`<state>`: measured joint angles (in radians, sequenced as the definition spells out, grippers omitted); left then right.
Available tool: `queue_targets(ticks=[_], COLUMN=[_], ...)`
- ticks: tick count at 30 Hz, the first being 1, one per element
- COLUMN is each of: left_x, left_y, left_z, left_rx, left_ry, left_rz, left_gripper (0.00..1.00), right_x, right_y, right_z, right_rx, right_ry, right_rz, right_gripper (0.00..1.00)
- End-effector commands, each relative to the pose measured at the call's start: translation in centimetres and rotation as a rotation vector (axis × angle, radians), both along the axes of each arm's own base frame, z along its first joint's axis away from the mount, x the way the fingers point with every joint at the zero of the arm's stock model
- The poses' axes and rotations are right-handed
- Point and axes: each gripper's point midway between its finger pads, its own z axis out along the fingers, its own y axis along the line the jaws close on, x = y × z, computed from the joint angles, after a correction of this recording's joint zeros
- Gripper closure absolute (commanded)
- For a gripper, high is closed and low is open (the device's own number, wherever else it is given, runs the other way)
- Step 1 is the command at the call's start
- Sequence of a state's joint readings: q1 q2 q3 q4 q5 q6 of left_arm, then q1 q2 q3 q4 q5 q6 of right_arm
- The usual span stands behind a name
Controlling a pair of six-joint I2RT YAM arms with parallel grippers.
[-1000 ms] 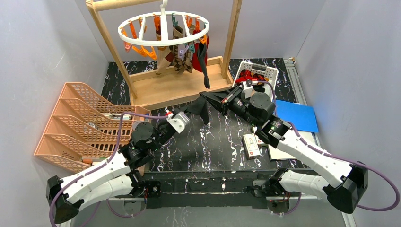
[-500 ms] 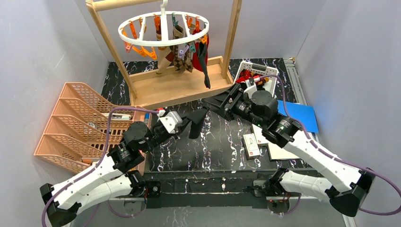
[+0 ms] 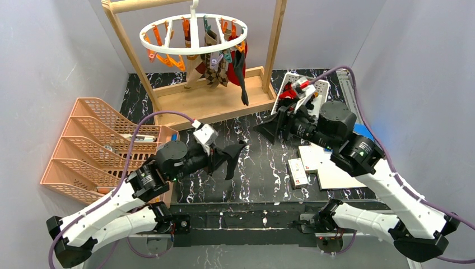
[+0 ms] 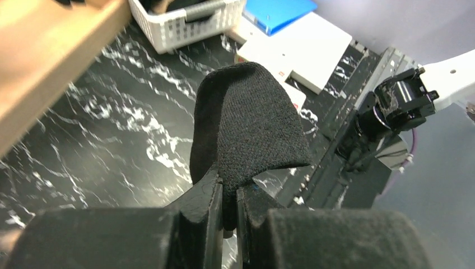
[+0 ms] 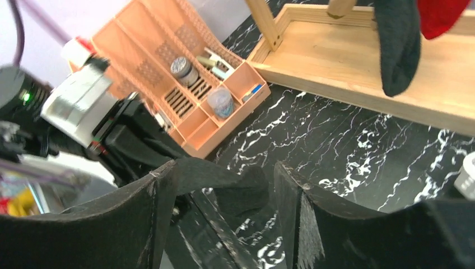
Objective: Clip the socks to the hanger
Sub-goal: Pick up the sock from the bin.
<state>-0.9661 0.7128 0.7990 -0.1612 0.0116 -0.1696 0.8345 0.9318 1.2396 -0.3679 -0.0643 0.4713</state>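
From above, the right arm covers part of the white basket, and what lies in the peach organiser is too small to name. In the left wrist view, the pinched end of the black sock vanishes between the fingers of the left gripper. In the right wrist view, the top edge cuts off a hanging black sock and a red sock.

The black sock is matt knitted cloth with a fine, visible weave. The desk looks like polished black stone veined white (faintly glossy). The left end effector has matt black, slightly scuffed plastic jaws. The frame base is pale, smooth wood. The organiser is peach latticed plastic.
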Motion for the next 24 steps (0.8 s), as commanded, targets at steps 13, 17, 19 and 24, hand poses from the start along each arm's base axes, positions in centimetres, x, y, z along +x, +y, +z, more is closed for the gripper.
queue_targets(ticks=[13, 17, 19, 24], left_x=[-0.2, 0.3, 0.5, 0.7], left_y=[-2.7, -2.2, -2.0, -1.9], left_z=[1.4, 1.1, 1.1, 1.2], left_rx=[0.033, 0.058, 0.063, 0.067], left_ry=[0.341, 0.367, 0.377, 0.389], left_rz=[0.055, 0.112, 0.135, 0.156], left_gripper=[1.0, 1.0, 1.0, 1.0], right_x=[-2.1, -2.0, -2.1, -2.4], right_y=[4.5, 4.8, 5.1, 6.1], right_z=[-1.9, -1.6, -1.5, -2.6], right_rx=[-0.222, -0.226, -0.234, -0.304], right_ry=[-0.206, -0.226, -0.233, -0.216], right_rz=[0.412, 0.409, 0.414, 0.424], right_gripper=[0.38, 0.37, 0.37, 0.37])
